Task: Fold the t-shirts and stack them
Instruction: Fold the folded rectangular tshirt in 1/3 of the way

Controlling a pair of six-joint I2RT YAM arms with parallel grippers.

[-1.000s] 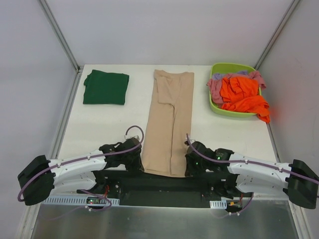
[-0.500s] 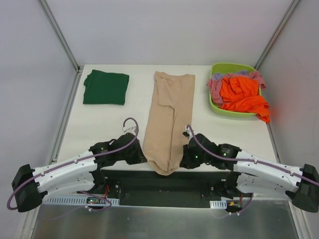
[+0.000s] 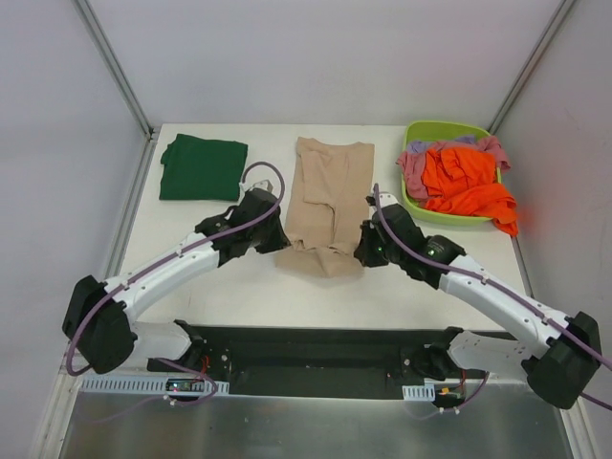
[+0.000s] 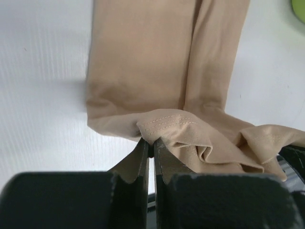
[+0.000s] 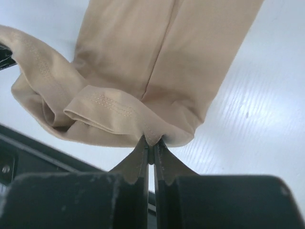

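- The dark green t-shirt (image 3: 203, 168) lies folded at the table's (image 3: 210, 282) far left corner. I take that as your stacking spot, so leave it alone for now.
- Your left gripper (image 3: 275, 241) is pinched tight on the left corner of the stitched hem (image 4: 167, 123), lifted off the table. Carry it straight away from you and low, so the cloth under it does not drag or bunch.
- The beige t-shirt (image 3: 330, 191) lies in the middle of the table as a long narrow strip, its near end doubled up over itself. The cloth between the two corners sags and wrinkles, so draw the hands slightly apart to tauten the hem before you lay it down.
- Your right gripper (image 3: 363, 253) is clamped on the hem's right corner. Match it to the left in height and pace, or the fold will land skewed. Aim to set the hem down square, short of the far edge, then let go with both together.
- The lime-green basket (image 3: 432, 125) at the far right holds the orange t-shirt (image 3: 466, 177) and the pink and lilac ones, unfolded. Keep your right elbow away from it.
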